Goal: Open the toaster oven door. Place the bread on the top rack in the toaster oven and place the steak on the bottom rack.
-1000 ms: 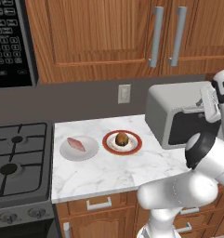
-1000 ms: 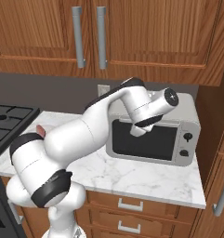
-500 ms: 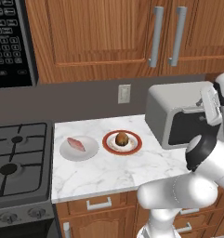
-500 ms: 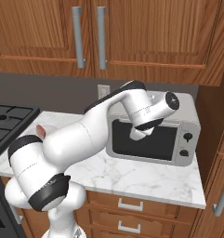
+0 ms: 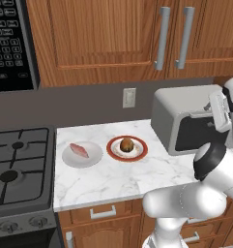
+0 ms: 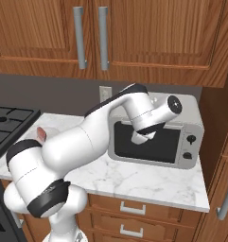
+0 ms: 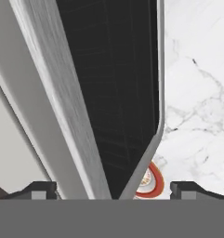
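The toaster oven point(image 5: 185, 114) stands at the right end of the counter. Its door point(image 6: 148, 142) looks upright against the oven front. My gripper point(image 6: 142, 137) is at the door's top edge, open. In the hand view the grey bar handle point(image 7: 62, 97) runs slantwise between my fingertips point(image 7: 43, 189), over the dark glass point(image 7: 127, 83). The bread point(image 5: 126, 144) sits on a red-rimmed plate point(image 5: 138, 154) left of the oven. Further left, the steak point(image 5: 79, 150) lies on a white plate point(image 5: 69, 159). Both racks are hidden behind the glass.
A gas stove point(image 5: 16, 164) borders the marble counter point(image 5: 156, 174) on the left, with a black microwave point(image 5: 9, 43) above it. Wooden cabinets point(image 5: 108, 34) hang over the counter. A tall cabinet side point(image 6: 219, 123) closes in right of the oven.
My hand has edged slightly nearer the top of the door. The door, the bread and the steak have stayed put.
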Tool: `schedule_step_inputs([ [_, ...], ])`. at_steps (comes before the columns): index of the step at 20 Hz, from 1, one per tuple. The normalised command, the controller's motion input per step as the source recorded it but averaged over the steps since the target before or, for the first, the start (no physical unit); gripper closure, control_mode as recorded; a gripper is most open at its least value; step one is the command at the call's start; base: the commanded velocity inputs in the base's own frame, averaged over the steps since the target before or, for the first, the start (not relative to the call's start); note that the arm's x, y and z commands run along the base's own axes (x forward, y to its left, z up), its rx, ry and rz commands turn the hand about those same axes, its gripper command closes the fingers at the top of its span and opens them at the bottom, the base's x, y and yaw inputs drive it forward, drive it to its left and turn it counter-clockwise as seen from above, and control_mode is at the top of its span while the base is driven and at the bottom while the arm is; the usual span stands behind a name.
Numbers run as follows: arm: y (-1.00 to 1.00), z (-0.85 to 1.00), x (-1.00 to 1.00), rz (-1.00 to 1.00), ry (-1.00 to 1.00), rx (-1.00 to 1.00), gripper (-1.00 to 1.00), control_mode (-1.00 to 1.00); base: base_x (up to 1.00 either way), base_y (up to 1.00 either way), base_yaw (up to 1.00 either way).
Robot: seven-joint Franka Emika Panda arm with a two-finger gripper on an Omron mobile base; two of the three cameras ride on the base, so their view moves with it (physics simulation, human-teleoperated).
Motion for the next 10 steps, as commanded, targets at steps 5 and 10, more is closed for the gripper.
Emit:
schedule_step_inputs([
  [5,0.0,0.0,-0.15,0.0,0.0,0.02,-1.0,-1.0,0.0,0.0,0.0],
  [10,0.03,-0.09,-0.04,0.0,0.0,0.0,-1.0,-1.0,0.0,0.0,0.0],
])
